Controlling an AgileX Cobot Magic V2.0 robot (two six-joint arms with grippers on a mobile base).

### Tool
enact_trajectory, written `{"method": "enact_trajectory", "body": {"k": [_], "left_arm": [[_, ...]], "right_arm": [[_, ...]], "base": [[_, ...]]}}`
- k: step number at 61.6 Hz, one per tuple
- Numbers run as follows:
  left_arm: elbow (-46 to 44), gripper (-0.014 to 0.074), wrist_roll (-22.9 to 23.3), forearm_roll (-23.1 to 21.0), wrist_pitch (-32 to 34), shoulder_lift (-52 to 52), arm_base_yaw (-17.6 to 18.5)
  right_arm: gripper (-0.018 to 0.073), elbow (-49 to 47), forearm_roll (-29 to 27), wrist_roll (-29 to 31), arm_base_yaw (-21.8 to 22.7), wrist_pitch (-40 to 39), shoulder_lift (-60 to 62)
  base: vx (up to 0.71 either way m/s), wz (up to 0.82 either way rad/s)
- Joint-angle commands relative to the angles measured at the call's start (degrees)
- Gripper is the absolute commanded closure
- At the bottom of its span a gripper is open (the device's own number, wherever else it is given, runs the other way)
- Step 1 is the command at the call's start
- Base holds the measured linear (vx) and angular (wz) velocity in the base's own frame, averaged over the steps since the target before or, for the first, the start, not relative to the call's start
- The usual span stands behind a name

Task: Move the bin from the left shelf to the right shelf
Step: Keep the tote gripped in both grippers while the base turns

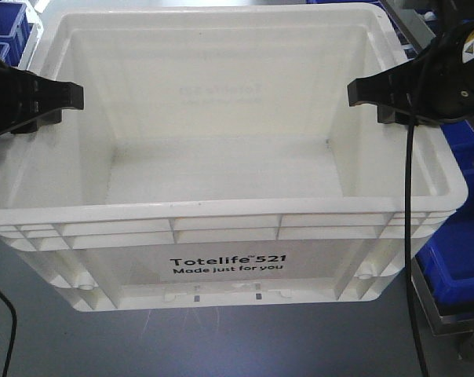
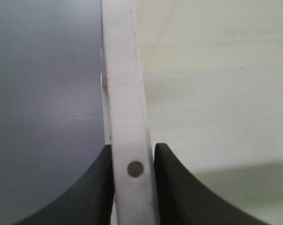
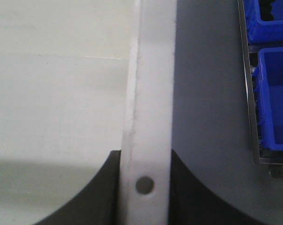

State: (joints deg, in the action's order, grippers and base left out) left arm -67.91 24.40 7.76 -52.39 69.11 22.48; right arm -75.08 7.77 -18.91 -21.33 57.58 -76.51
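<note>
The bin (image 1: pixel 221 221) is filling the middle of the front view, standing upright with its open top facing up and nothing lying inside; its printed side is facing 6 o'clock. A grey surface (image 1: pixel 221 345) is showing beneath and around it; whether the bin is resting on it cannot be told.

The left gripper (image 1: pixel 71 96) is reaching in from 9 o'clock and is clamping the bin's left rim; in the left wrist view the left gripper (image 2: pixel 134 150) is pressing one dark finger (image 2: pixel 97 187) against the outer face of the rim and the other against the inner face, with a small hole (image 2: pixel 134 168) in the rim sitting between them.

The right gripper (image 1: pixel 361 93) is coming in from 3 o'clock and is pinching the right rim in the same way; in the right wrist view the right gripper (image 3: pixel 145 154) is straddling the white rim, fingers touching both faces.

A black cable (image 1: pixel 410 236) is hanging down from the right arm across the bin's corner. Blue bins (image 1: pixel 457 267) are sitting at 4 o'clock of the bin in a metal-edged rack (image 3: pixel 249 93); another blue bin (image 1: pixel 5 23) is showing at 11 o'clock.
</note>
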Motion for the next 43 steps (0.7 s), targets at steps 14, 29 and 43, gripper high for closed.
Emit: {"method": "enact_trajectory", "body": {"k": [14, 29, 43], "left_arm": [[-2.28, 0.0452, -0.61, 2.24, 5.34, -1.97, -0.02], [-2.28, 0.0452, -0.61, 2.24, 5.32, -1.97, -0.02], [-2.28, 0.0452, -0.61, 2.24, 5.32, -1.97, -0.02]], "right_arm": [[0.0567, -2.37, 2.38, 0.03, 0.26, -6.61, 2.57], [0.0567, -2.37, 2.39, 0.03, 0.26, -6.53, 2.57], [0.0567, -2.37, 2.39, 0.03, 0.26, -6.48, 2.57]], "base": [[0.30, 0.03], [0.27, 0.01], [0.27, -0.01]]}}
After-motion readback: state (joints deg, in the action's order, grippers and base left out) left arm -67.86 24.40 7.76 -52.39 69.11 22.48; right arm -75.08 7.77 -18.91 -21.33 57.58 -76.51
